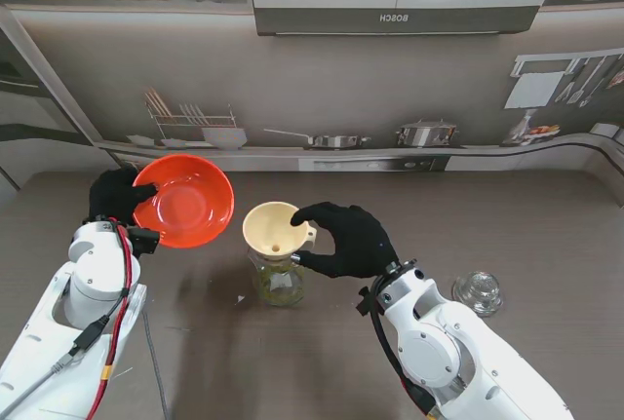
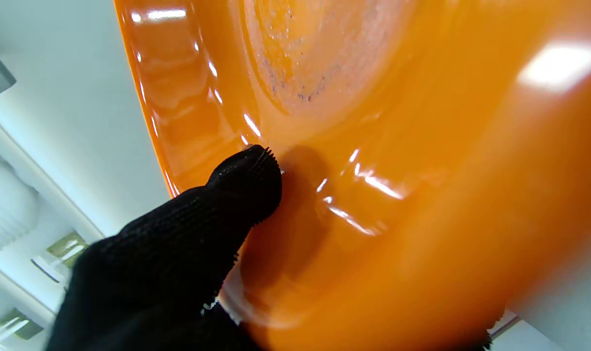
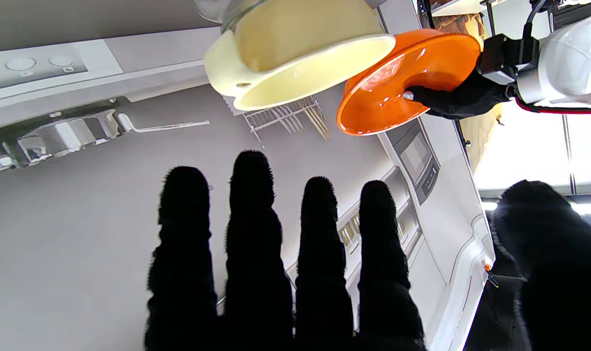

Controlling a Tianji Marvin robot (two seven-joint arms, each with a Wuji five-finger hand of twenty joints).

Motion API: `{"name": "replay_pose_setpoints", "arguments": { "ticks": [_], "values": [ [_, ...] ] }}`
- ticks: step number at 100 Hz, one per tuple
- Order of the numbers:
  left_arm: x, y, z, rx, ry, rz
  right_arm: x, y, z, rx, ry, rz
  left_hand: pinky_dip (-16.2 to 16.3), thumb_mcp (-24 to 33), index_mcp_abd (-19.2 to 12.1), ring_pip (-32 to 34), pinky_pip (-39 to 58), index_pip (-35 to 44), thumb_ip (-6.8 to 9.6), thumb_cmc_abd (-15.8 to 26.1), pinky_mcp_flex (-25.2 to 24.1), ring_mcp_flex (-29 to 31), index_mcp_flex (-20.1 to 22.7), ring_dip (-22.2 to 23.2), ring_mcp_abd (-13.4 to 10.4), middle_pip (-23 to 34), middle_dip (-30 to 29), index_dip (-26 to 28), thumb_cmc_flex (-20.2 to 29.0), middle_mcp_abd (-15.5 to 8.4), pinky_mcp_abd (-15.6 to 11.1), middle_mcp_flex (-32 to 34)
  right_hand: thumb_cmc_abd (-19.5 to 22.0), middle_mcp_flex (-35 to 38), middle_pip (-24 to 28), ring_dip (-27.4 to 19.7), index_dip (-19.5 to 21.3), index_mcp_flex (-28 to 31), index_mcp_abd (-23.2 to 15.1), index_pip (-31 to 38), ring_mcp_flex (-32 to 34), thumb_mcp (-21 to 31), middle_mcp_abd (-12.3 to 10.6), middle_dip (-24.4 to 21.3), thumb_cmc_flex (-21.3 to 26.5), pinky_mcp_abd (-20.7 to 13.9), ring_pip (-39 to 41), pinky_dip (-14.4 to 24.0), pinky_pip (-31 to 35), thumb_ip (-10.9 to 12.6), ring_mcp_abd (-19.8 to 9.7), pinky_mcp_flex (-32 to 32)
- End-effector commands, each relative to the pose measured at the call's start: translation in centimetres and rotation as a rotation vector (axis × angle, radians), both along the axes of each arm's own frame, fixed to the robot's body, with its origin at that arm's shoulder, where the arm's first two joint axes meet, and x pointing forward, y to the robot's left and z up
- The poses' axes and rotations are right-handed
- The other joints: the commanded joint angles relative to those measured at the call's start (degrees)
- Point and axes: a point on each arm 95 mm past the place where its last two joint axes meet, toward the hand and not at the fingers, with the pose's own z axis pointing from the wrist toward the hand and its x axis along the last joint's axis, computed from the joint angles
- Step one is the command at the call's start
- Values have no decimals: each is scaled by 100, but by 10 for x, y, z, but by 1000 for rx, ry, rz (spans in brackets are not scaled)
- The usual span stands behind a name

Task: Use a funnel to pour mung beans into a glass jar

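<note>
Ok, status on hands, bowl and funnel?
Left hand holds orange bowl, tilted, empty. Right hand open beside funnel in glass jar. Nothing blocking.

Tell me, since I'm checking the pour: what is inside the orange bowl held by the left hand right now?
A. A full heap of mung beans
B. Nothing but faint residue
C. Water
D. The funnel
B: the orange bowl, gripped by the left hand, shows a bare glossy inside with only specks in the wrist view.
</note>
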Motion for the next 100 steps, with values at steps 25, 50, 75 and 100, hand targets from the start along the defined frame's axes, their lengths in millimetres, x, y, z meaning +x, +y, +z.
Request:
{"name": "replay_pose_setpoints", "arguments": {
  "ticks": [25,50,75,100],
  "values": [
    [-6,2,-43,8,147,-9,-1,2,-3,-9,14,8,25,375,-258,108,4,194,128,209,171,88,329,8,271,45,-30,187,591,115,80,312,130,-122,0,-52,-63,-126,-19,-8,-71,24,-59,-50,-166,150,-16,-7,-72,100,-8,-81],
    [-6,1,-73,22,241,-24,-1,2,-3,-10,15,4,35,358,-281,76,1,197,131,213,124,84,324,10,274,39,-13,192,589,112,88,295,133,-115,4,-52,-63,-127,-18,-6,-67,26,-65,-48,-166,155,-15,-7,-70,100,-15,-78],
    [-1,-3,-93,10,304,-33,0,1,-3,-11,18,2,41,340,-281,48,5,209,133,234,78,82,298,16,292,31,5,196,596,104,77,277,136,-124,3,-53,-63,-128,-14,-5,-77,27,-56,-49,-167,146,-17,-8,-69,101,-11,-75],
    [4,-6,-107,12,351,-36,0,0,-2,-11,20,-1,66,256,-328,-77,6,222,144,287,-140,65,242,14,368,12,50,189,613,112,126,213,128,-120,5,-53,-64,-128,-7,-6,-72,31,-50,-49,-162,152,-16,-8,-69,100,-8,-78]
  ]
}}
